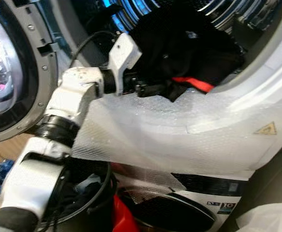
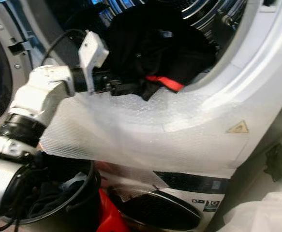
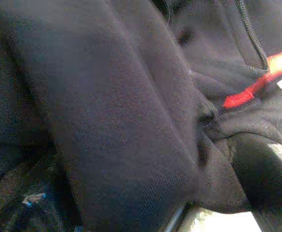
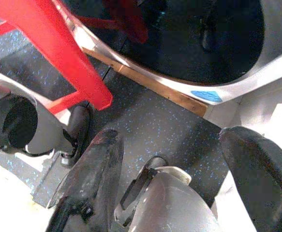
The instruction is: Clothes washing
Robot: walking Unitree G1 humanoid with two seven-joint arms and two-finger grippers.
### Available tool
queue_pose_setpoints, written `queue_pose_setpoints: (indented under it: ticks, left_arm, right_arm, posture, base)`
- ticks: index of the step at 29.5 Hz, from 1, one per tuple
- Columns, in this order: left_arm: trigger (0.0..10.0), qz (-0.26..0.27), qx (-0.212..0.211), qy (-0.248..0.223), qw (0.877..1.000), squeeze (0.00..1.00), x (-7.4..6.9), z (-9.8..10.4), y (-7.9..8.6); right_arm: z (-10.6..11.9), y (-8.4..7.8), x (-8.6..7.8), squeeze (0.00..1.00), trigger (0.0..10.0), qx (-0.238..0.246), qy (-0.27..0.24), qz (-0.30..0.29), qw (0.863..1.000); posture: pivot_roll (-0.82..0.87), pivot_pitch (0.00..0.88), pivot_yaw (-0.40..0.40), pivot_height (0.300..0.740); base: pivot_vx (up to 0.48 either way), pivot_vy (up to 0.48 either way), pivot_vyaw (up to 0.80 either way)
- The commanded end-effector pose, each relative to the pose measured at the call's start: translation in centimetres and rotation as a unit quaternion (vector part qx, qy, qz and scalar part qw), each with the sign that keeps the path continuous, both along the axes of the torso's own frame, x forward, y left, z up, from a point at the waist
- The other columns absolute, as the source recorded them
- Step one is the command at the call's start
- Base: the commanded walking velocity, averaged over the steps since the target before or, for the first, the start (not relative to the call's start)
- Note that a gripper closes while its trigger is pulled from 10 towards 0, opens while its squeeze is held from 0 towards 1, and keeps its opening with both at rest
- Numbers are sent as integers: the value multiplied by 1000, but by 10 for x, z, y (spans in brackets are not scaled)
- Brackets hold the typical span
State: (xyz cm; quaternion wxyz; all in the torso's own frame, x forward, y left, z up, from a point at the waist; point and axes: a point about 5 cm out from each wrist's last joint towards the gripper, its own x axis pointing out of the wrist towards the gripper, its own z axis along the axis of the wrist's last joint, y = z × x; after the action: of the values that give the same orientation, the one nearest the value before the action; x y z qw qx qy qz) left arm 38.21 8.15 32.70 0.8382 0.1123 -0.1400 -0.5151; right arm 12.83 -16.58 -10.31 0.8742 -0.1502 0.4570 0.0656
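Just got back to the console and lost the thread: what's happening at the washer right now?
The left gripper is at the lip of the washer's open drum, its fingers buried in a black garment with a red stripe. Most of the garment sits inside the drum, with one edge draped over the rim onto the bubble wrap covering the front. The door stands open on the left. The right gripper hangs open over the floor, idle. A black basket holding dark clothes sits below.

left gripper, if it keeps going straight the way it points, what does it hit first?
The black garment with the red stripe. The left gripper points into the washer opening at the rim, and its wrist view shows dark fabric right up against it, so it is probably touching already. The drum lies behind, though depth is unclear.
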Motion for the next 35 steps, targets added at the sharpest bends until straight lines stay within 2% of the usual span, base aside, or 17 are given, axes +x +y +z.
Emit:
queue_pose_setpoints:
  ticks: [1, 3, 6, 10, 12, 13, 15, 18, 20, 23, 26, 27, 28, 29, 30, 33, 35]
  left_arm:
    - [10000, 58, -88, -23, 994, 0, 8, 32, 2]
    - [10000, 105, -105, -23, 989, 0, 16, 42, -2]
    - [10000, 114, -102, -22, 988, 0, 18, 44, -4]
    - [10000, 95, -100, -14, 990, 0, 18, 49, -9]
    - [10000, 117, -65, -16, 991, 0, 21, 49, -10]
    - [10000, 117, -65, -16, 991, 0, 21, 49, -10]
    - [10000, 133, -21, -5, 991, 0, 25, 42, -9]
    - [10000, 154, -8, 8, 988, 0, 28, 38, -7]
    - [10000, 206, 15, -8, 978, 0, 32, 33, 0]
    - [10000, 226, 9, -19, 974, 0, 34, 35, 2]
    - [10000, 305, -50, -22, 951, 0, 38, 45, 18]
    - [10000, 339, -65, -21, 938, 0, 39, 47, 25]
    - [10000, 357, -71, -23, 931, 0, 40, 49, 30]
    - [10000, 357, -71, -23, 931, 0, 40, 49, 30]
    - [10000, 388, -81, -28, 918, 0, 40, 52, 41]
    - [10000, 442, -117, -20, 889, 0, 41, 55, 63]
    - [10000, 462, -133, -5, 877, 0, 42, 53, 74]
  right_arm:
    - [-7, 2, -20, 0, 10000, 3, 31, -1, 1000]
    - [-7, 1, -23, 0, 10000, 3, 29, -9, 1000]
    - [-7, -1, -25, 0, 10000, 3, 28, -13, 1000]
    - [-8, -4, -31, 0, 10000, 1, 31, -19, 999]
    - [-9, -7, -35, 0, 10000, -1, 34, -25, 999]
    - [-9, -7, -35, 0, 10000, -1, 34, -25, 999]
    - [-9, -11, -38, 0, 10000, -5, 33, -28, 999]
    - [-8, -14, -40, 0, 10000, -10, 29, -37, 999]
    - [-7, -22, -43, 0, 10000, -18, 26, -48, 998]
    - [-7, -27, -47, 0, 10000, -20, 25, -47, 998]
    - [-7, -34, -54, 0, 10000, -27, 25, -55, 998]
    - [-7, -36, -56, 0, 10000, -29, 24, -54, 998]
    - [-6, -38, -58, 0, 10000, -30, 24, -55, 998]
    - [-6, -38, -58, 0, 10000, -30, 24, -55, 998]
    - [-6, -41, -60, 0, 10000, -35, 23, -59, 997]
    - [-5, -47, -64, 0, 10000, -42, 22, -64, 997]
    - [-5, -50, -67, 0, 10000, -45, 22, -67, 997]
  posture:
    - [-45, 40, 123, 740]
    - [-74, 44, 126, 740]
    - [-89, 51, 129, 740]
    - [-113, 66, 133, 740]
    - [-124, 72, 135, 740]
    - [-124, 72, 135, 740]
    - [-139, 83, 136, 740]
    - [-150, 82, 136, 740]
    - [-173, 84, 129, 740]
    - [-191, 84, 125, 740]
    - [-209, 89, 117, 740]
    - [-221, 88, 114, 740]
    - [-230, 89, 112, 740]
    - [-230, 89, 112, 740]
    - [-237, 90, 112, 740]
    - [-252, 85, 106, 740]
    - [-257, 80, 102, 740]
  base:
    - [0, 0, 0]
    - [0, 0, 0]
    - [0, 0, 0]
    - [0, 0, 0]
    - [0, 0, 0]
    - [0, 0, 0]
    - [0, 0, 0]
    - [0, 0, 0]
    - [0, 0, 0]
    - [0, 0, 0]
    - [0, 0, 0]
    - [0, 0, 0]
    - [0, 0, 0]
    - [0, 0, 0]
    - [0, 0, 0]
    - [0, 0, 0]
    - [0, 0, 0]
